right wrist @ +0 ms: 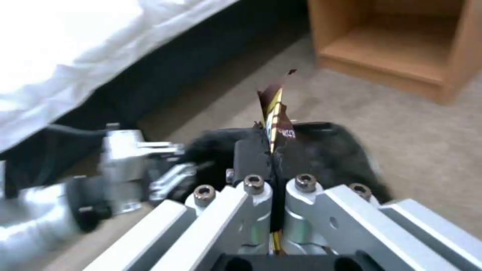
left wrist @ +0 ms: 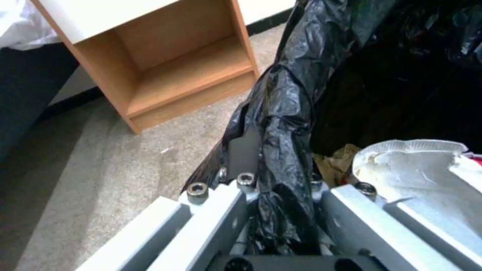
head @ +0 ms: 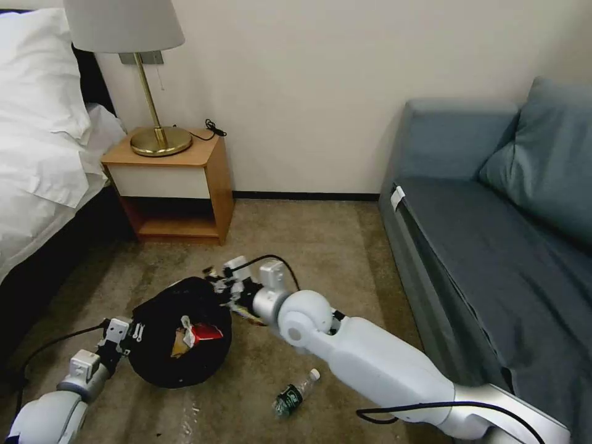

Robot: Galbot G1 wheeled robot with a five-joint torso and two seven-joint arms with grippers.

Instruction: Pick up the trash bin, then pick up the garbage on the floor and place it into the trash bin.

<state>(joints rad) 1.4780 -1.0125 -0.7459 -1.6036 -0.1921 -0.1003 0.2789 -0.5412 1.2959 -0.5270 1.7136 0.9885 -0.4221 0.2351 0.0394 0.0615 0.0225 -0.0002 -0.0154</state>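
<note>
Snack packet pinched over the held trash bin

Head view: the left gripper [head: 132, 336] clamps the trash bin [head: 179, 333] rim above the carpet [head: 320, 246]; a bottle [head: 295, 391] lies beside it.
Left wrist view: the crinkly liner looks slippery, so grip the rim.
Right wrist view: the right gripper [right wrist: 273, 150] squeezes the thin, light snack packet [right wrist: 273, 109] across its middle.

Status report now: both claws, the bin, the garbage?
Left claw shut on trash bin rim. Right claw shut on snack packet, above bin. Bottle on floor.
</note>
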